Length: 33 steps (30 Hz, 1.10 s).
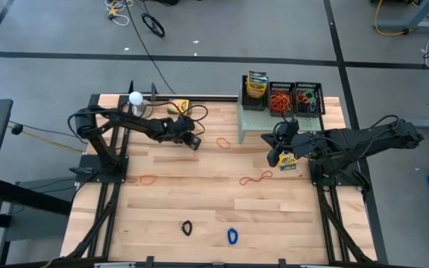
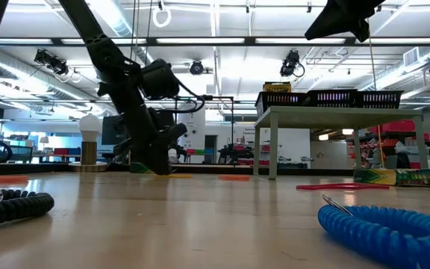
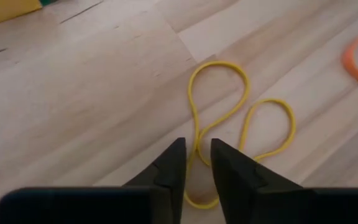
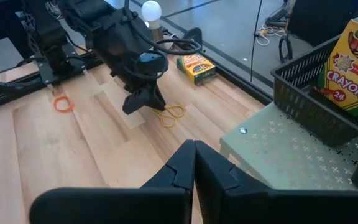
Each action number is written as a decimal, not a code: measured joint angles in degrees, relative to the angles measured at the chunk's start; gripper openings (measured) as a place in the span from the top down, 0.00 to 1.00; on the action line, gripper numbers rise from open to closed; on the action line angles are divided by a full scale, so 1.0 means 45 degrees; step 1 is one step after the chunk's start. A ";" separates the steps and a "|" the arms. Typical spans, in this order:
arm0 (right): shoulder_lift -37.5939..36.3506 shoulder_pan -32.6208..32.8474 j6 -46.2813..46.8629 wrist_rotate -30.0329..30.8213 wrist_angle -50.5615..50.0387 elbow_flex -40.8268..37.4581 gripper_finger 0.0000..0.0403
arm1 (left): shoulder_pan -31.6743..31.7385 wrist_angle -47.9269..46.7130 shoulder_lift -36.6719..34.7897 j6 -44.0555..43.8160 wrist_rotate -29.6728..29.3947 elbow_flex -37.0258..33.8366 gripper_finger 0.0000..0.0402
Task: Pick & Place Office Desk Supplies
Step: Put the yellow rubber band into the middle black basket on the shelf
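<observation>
Yellow rubber band [image 3: 238, 121], flat on table [image 3: 73, 106] beneath left gripper [image 3: 196, 163]; fingers slightly parted astride one strand, not yet pinching. Judged light, limp, stretchy; best pinched at crossing.

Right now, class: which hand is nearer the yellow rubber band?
Left. The left hand sits right over the yellow rubber band; the right hand waits beside the shelf.
</observation>
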 joint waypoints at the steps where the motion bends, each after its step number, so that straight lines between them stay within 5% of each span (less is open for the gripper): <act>1: 0.0000 0.0000 0.0000 0.0000 -0.0005 0.0000 0.96 | 0.0005 -0.0031 -0.0026 0.0065 0.0023 -0.0005 0.83; 6: 0.0000 0.0000 -0.0003 0.0000 0.0015 0.0000 0.96 | 0.0018 -0.0405 -0.0446 0.0321 0.0410 -0.0056 0.98; 21: 0.0000 0.0000 -0.0001 -0.0005 0.0068 0.0000 0.96 | -0.1011 -0.0336 -0.3420 0.2589 0.0389 -0.0078 0.99; 33: 0.0620 0.0000 -0.0017 -0.0031 0.0080 0.0005 0.94 | -0.2744 0.2683 -0.3598 0.3695 0.1351 -0.0073 0.99</act>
